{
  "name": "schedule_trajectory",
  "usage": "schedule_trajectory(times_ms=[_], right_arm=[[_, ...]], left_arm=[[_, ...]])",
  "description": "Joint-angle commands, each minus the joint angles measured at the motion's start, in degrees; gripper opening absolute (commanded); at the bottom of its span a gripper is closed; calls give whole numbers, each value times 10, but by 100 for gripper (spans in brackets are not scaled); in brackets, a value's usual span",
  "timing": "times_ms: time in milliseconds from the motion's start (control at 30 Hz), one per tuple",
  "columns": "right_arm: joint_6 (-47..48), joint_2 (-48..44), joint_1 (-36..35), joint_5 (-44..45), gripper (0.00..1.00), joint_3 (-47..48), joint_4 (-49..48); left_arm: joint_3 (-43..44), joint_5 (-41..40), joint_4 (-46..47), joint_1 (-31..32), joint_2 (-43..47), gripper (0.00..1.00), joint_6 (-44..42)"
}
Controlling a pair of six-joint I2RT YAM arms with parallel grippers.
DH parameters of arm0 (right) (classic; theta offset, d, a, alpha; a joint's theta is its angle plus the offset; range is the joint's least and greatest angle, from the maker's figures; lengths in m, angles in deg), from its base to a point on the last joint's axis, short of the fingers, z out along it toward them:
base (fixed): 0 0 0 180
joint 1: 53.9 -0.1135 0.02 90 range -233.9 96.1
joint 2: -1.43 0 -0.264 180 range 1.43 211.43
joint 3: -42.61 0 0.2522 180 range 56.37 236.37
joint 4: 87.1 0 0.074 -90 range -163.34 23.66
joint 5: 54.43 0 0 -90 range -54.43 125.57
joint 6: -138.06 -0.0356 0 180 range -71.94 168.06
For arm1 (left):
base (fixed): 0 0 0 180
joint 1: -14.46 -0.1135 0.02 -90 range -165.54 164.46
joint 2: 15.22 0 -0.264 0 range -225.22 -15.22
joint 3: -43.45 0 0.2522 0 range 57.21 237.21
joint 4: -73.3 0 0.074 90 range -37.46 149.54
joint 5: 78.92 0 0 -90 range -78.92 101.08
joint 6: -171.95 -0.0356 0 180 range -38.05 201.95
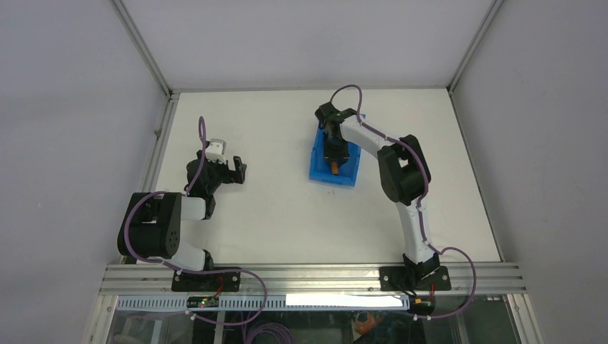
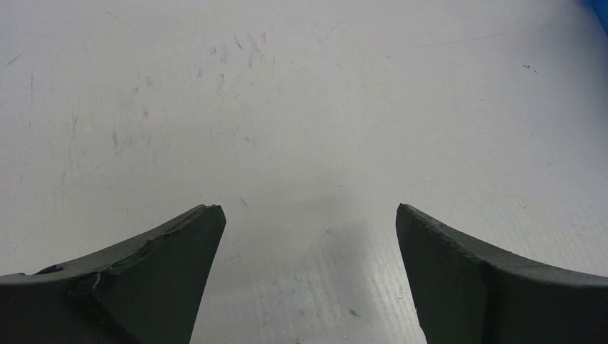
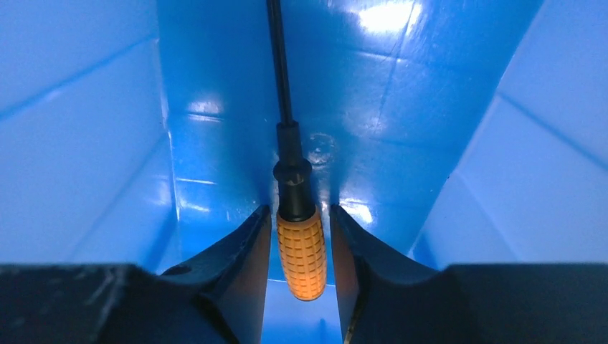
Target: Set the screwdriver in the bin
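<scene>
The blue bin (image 1: 348, 170) stands on the white table right of centre; its walls (image 3: 86, 143) fill the right wrist view. The screwdriver (image 3: 301, 247), with an orange handle and a thin black shaft, lies inside the bin; its orange handle also shows in the top view (image 1: 335, 169). My right gripper (image 3: 301, 244) is down inside the bin with a finger on each side of the handle. The jaws stand slightly apart, with a thin gap on both sides of the handle. My left gripper (image 2: 308, 236) is wide open and empty, low over the bare table at the left (image 1: 233, 172).
The table's raised frame runs along the left, back and right edges. The right arm's elbow (image 1: 401, 168) stands just right of the bin. A corner of the bin shows at the top right of the left wrist view (image 2: 599, 8).
</scene>
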Motion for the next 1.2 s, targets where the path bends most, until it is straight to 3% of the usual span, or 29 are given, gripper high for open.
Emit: schedule_trajectory(times_ms=[0,400,467,500,533,567,833,1167], right_arm=[[-16,-28,0,20,40,-3,-30],[19,-167,-1,31,51,9,-3],[29,-203,-1,36,63,5,-5],[34,-223,-1,39,75,-3,-12],[41,-250,-1,41,96,-19,-24],[48,-271,-1,41,99,-31,-33],[93,-426,35,48,99,-170,-99],[94,-590,142,-14,99,-444,-233]], left_arm=[[11,10,37,-6,0,99,3],[11,10,37,-6,0,99,3],[10,10,37,-5,1,99,3],[11,10,37,-6,0,99,3],[11,10,37,-6,1,99,3],[11,10,37,-5,0,99,3],[11,10,37,-5,0,99,3],[11,10,37,-6,1,99,3]])
